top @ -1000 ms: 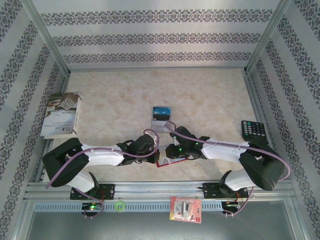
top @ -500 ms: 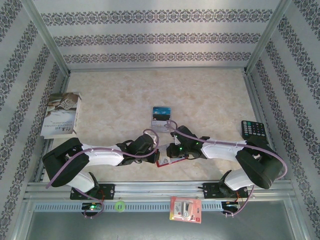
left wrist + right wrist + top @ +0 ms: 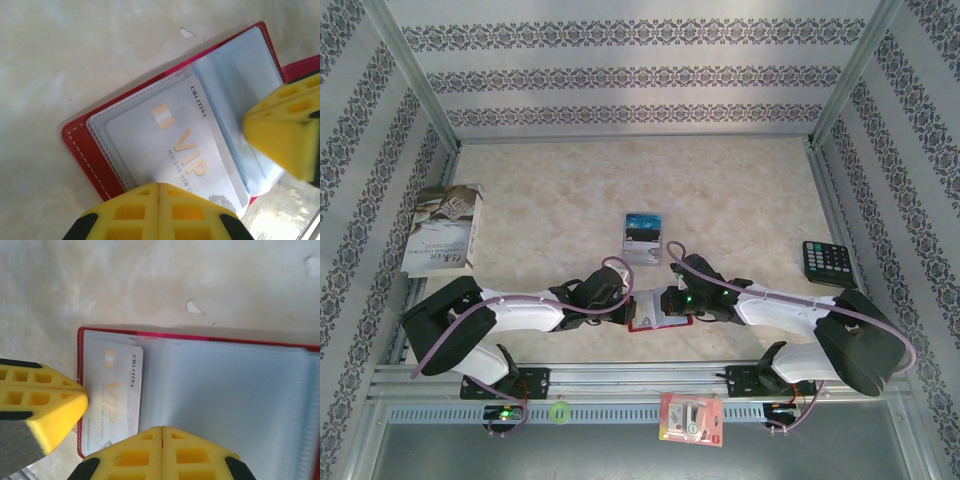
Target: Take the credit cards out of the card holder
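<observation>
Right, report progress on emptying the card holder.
Done: the card holder lies open, and what look like two cards sit on the table beyond it. In hand: the left end effector and right end effector are shut at the holder's edges. Left to do: the silver VIP card sits in its pocket.
</observation>
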Available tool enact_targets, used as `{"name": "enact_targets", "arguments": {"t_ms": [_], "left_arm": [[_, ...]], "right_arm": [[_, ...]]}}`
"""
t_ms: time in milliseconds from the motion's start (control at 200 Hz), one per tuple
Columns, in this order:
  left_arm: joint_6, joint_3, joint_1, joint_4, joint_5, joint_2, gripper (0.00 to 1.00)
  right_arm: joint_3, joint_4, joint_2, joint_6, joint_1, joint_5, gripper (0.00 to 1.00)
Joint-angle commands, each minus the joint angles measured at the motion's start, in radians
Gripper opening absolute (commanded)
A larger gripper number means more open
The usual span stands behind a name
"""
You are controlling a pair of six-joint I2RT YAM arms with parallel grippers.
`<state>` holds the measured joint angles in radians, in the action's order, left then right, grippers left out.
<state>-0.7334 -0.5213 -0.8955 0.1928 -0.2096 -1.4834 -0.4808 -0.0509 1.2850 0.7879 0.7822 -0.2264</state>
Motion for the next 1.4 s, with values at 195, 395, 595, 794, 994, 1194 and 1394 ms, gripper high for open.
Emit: {"name": "enact_targets", "arguments": {"t_ms": [195,395,595,794,994,1194,1394], "left_arm": [[0.045,0.034,0.046,-0.088,0.0,0.007,0.0],[0.038,0.053,0.054,-0.069,-0.013,0.011,0.0],[0.025,0.062,0.054,-0.049,-0.019,0.009,0.0],[0.023,0.066,0.055,-0.049,-0.019,0.016,0.0],[0.023,0.067,0.054,-0.043,-0.019,0.013,0.0],[0.022,0.068,0.055,-0.044,-0.018,0.014,0.0],[0.021,0.066,0.054,-0.039,-0.021,0.008,0.0]], "right_arm": [[-0.004,0.001,-0.061,0.0,0.051,-0.001,0.1],[-0.049,0.067,0.035,0.035,0.077,-0.061,0.24],[-0.045,0.137,0.085,0.096,0.072,-0.062,0.21],[-0.042,0.126,0.114,0.11,0.054,-0.052,0.21],[-0.032,0.123,0.147,0.116,0.047,-0.038,0.21],[-0.041,0.149,0.175,0.106,0.046,-0.068,0.21],[-0.034,0.188,0.187,0.115,0.046,-0.081,0.14]]}}
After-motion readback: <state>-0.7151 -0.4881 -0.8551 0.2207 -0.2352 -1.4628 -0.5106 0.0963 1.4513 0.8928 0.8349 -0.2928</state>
